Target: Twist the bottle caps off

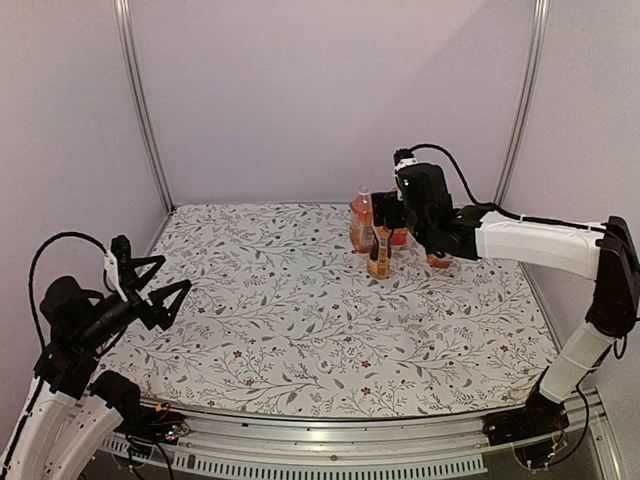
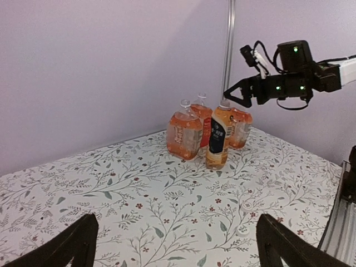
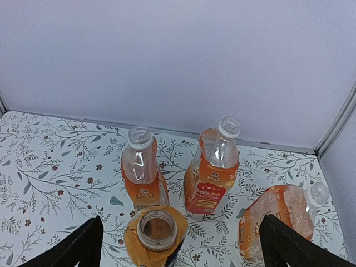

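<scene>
Several clear bottles of orange liquid stand together at the back of the table. The dark-labelled bottle (image 3: 157, 245) (image 1: 378, 262) is nearest and its mouth is bare, as is the neck of the bottle (image 3: 139, 167) behind it on the left. Whether the other two bottles (image 3: 214, 178) (image 3: 281, 214) are capped, I cannot tell. Two white bottle caps (image 2: 247, 206) (image 2: 242, 230) lie loose on the cloth. My right gripper (image 3: 181, 218) (image 1: 383, 225) hangs open just above the dark-labelled bottle, holding nothing. My left gripper (image 2: 177, 218) (image 1: 175, 275) is open and empty at the near left, far from the bottles.
A floral cloth (image 1: 300, 330) covers the table. Plain walls with metal corner posts (image 1: 140, 110) (image 1: 525, 100) close in the back and sides. The right arm (image 1: 530, 240) stretches in from the right over the back of the table.
</scene>
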Robot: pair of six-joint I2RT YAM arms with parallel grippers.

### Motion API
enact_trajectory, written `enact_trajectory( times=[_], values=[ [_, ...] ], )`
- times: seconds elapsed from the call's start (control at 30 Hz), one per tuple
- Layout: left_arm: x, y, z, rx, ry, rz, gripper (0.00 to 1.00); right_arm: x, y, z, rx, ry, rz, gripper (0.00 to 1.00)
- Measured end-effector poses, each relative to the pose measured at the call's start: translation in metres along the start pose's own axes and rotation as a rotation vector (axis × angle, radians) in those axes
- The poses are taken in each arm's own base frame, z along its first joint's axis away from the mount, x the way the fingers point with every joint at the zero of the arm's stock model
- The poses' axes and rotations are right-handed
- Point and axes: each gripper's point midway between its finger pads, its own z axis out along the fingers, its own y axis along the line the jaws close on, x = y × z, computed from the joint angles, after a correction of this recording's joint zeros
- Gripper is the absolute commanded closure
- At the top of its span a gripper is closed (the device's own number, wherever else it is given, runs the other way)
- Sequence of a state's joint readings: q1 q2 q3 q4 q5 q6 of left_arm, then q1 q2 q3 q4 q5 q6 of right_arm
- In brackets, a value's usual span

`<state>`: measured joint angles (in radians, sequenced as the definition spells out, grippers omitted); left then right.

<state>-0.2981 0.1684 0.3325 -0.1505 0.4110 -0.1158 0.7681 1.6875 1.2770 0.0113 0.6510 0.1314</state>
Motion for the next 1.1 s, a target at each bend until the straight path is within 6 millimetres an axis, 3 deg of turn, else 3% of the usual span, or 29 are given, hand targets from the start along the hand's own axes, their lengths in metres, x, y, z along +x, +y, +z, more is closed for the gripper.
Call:
enact_trajectory(
  times=[0.1,0.2,0.3,0.43,0.57,0.8,1.1],
  values=[
    [0.000,0.031,-0.003,-0.167,-0.001,0.015,0.01,-0.023,-0.031,-0.029,0.034,-0.034,0.037,0.01],
    [0.001,0.064,-0.013,-0.355,0.002,0.031,0.01,-0.034,-0.084,-0.060,0.104,-0.064,0.106,0.01],
    [0.001,0.088,-0.024,-0.488,0.007,0.036,0.00,-0.015,-0.138,-0.087,0.190,-0.057,0.173,0.01],
    [0.002,0.103,-0.032,-0.574,0.010,0.034,0.00,0.037,-0.187,-0.119,0.265,-0.019,0.230,0.01],
    [0.004,0.113,-0.037,-0.620,0.020,0.029,0.00,0.077,-0.202,-0.146,0.259,-0.007,0.259,0.01],
    [0.011,0.124,-0.040,-0.651,0.049,0.011,0.00,0.120,-0.223,-0.174,0.268,-0.075,0.364,0.01],
    [0.019,0.130,-0.039,-0.637,0.079,-0.016,0.00,0.142,-0.249,-0.186,0.400,-0.134,0.487,0.01]
  ],
)
